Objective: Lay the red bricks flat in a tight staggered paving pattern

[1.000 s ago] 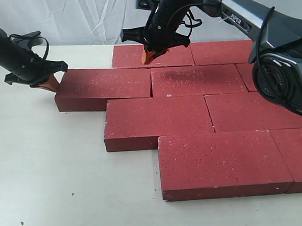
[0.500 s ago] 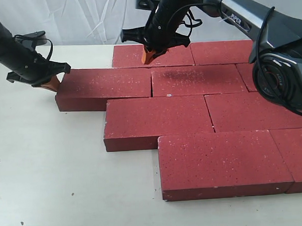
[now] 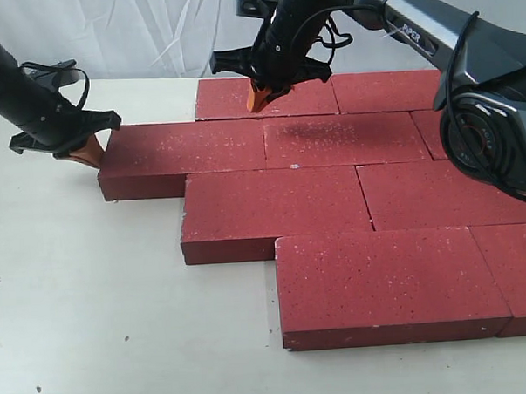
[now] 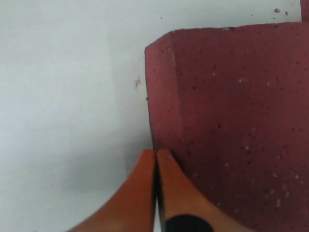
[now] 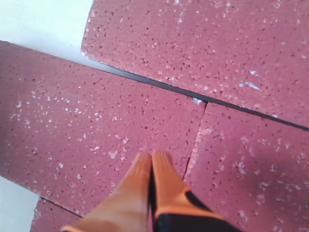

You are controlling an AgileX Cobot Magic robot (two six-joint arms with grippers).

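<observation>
Left-end brick (image 3: 187, 154) now snug: dark-red, speckled

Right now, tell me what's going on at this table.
A robot is paving a white table with red bricks, laid flat in staggered rows. The left pincer, shut, has its tip at the outer end of the left-most brick in the second row, seemingly to nudge it inward. The right pincer, also shut and holding nothing, is above the joint between that brick and its neighbour; whether it touches cannot be judged.
</observation>
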